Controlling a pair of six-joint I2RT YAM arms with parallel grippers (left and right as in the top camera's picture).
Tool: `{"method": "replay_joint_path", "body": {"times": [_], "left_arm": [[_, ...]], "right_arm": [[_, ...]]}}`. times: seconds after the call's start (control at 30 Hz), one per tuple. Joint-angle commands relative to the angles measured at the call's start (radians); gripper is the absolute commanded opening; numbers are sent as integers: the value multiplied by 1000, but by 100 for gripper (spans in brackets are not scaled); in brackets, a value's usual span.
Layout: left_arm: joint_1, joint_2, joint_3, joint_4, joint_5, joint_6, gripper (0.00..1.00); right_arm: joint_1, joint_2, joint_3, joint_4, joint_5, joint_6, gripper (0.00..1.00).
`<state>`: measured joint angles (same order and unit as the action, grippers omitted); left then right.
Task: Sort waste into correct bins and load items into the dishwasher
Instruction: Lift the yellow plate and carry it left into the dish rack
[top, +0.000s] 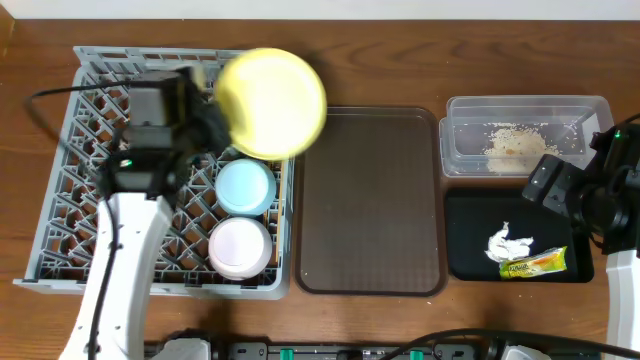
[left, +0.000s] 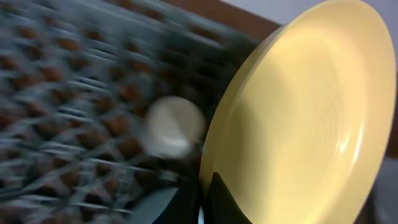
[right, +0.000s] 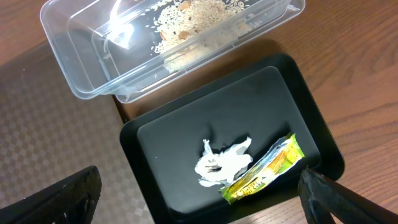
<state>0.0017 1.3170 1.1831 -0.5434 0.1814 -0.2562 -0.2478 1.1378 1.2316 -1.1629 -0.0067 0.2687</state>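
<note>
From overhead, the left hand (top: 212, 108) is closed tight on the left rim of the yellow plate (top: 272, 103), which it holds tilted above the far right corner of the grey dish rack (top: 70, 190) on the wooden surface (top: 400, 320); in the rack's right column a light blue bowl (top: 245, 187) sits just beyond a white bowl (top: 240, 247), the two near each other but apart. A brown serving tray (top: 370, 200) lies just beside the rack on its right. Further right stands the clear tub (top: 455, 135) with beige food scraps (top: 512, 147) in it, and just in front of it the black tray (top: 470, 250) carries a crumpled white tissue (top: 508, 243) touching a yellow-green snack wrapper (top: 533, 264). The right hand (top: 568, 195) hangs over the far right part of the black tray. The left wrist view is heavily blurred: the plate's edge is pinched between the dark fingers (left: 214, 199) at the bottom, the plate fills the right half, and the rack lattice lies behind with a pale round shape (left: 174, 127) that I cannot identify. In the right wrist view the hand's fingers (right: 62, 199) stand spread wide and hold nothing, high over the black tray, with tissue and wrapper lying between them and the tub of scraps beyond
</note>
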Motion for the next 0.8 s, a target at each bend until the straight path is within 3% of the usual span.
{"method": "replay_joint_path", "body": {"times": [0.0,0.3,0.5,0.77], "left_arm": [[30,-12,-1,-2,-119,64,7],[24,-10,-1,3,-323,89,7],[2,-10,-1,12,-356,107,7],[-121,-9,-1,47,-525,107,7]], "right_arm": [[-7,-3,12,0,2,0,99],[-7,-3,12,0,2,0,99],[-7,-3,12,0,2,0,99],[-7,-3,12,0,2,0,99]]}}
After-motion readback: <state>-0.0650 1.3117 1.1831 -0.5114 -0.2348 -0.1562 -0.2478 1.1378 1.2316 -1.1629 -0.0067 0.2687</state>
